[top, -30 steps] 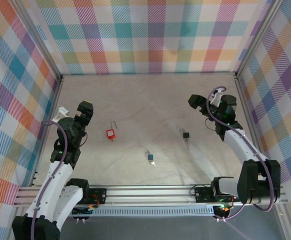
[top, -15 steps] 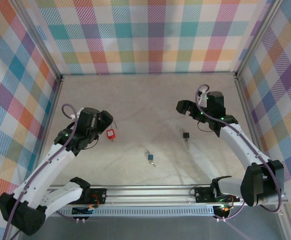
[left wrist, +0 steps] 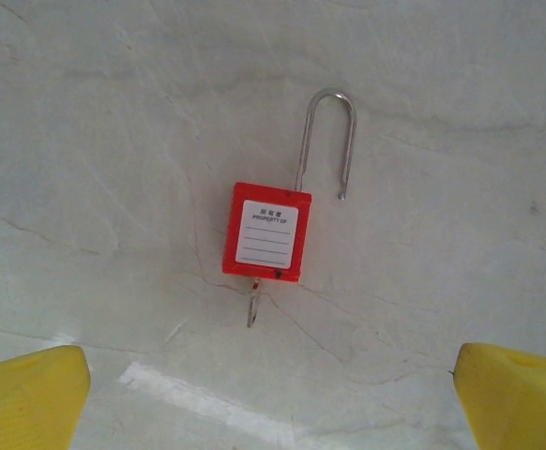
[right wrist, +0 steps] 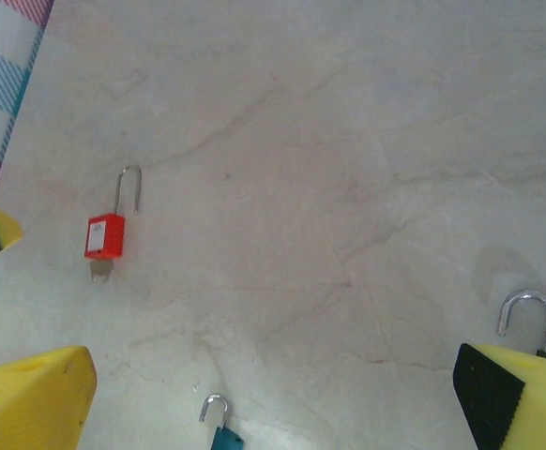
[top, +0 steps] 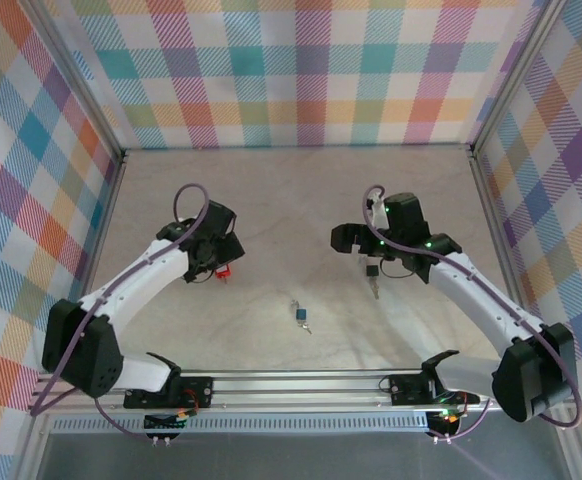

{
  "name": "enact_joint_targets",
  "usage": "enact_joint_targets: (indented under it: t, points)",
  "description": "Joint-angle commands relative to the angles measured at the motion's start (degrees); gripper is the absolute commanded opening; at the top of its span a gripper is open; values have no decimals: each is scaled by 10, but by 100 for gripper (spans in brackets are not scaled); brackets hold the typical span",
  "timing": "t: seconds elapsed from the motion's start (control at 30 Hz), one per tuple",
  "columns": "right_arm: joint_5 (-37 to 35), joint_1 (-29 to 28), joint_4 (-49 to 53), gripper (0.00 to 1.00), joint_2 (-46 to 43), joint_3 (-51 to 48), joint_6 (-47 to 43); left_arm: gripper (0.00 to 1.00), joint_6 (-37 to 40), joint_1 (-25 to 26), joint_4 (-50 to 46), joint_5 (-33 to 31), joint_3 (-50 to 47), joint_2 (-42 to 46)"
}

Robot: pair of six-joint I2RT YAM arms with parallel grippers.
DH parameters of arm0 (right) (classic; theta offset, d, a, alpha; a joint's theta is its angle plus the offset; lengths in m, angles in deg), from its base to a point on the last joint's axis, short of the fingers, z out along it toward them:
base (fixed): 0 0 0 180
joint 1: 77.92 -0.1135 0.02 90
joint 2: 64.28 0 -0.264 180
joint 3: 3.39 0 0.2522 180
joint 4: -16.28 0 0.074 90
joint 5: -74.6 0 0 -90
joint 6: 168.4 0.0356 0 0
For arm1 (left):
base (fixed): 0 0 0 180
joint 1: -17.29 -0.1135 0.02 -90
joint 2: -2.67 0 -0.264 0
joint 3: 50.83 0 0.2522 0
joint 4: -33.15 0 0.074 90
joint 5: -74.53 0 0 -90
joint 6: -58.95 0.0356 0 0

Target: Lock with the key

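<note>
Our left fingers (left wrist: pixel 24 394) hang spread wide and empty over the red padlock (left wrist: pixel 265 232), which lies flat on the pale, marbled worktop (left wrist: pixel 104 103). Its steel shackle (left wrist: pixel 329 131) stands open, and what looks like the key (left wrist: pixel 252 309) sits in its base. We judge it small, light, rigid and probably slick, so the boxy plastic body's flat sides offer the best hold. Our right fingers (right wrist: pixel 29 394) gape empty too.

The white label (left wrist: pixel 268 232) on the red padlock (left wrist: pixel 265 236) reads "PROPERTY OF" under unreadable tiny print.
</note>
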Motion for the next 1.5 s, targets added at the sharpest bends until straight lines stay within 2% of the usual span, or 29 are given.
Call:
enact_joint_targets:
  t: [0.0, 0.17, 0.27, 0.7, 1.17, 1.3, 1.47]
  points:
    - [-21, -20, 20, 99, -15, -9, -13, 100, 25, -7, 3, 32, 8, -17]
    - [-24, -61, 23, 99, -18, -22, -7, 94, 31, -16, 35, 54, -9, -44]
    - [-35, -84, 29, 99, -21, -24, -8, 83, 33, -30, 59, 80, -22, -55]
    - [-65, -165, 27, 99, -23, -28, 4, 80, 28, -36, 99, 65, -38, -114]
    - [-89, -218, 14, 99, 1, -32, 23, 76, 28, -53, 137, 61, -45, -132]
    - [-99, -248, 3, 99, 43, -7, 41, 81, 31, -64, 123, 63, -51, -84]
    - [-119, -298, 3, 99, 150, 76, 62, 87, 35, -68, 51, 15, -48, 23]
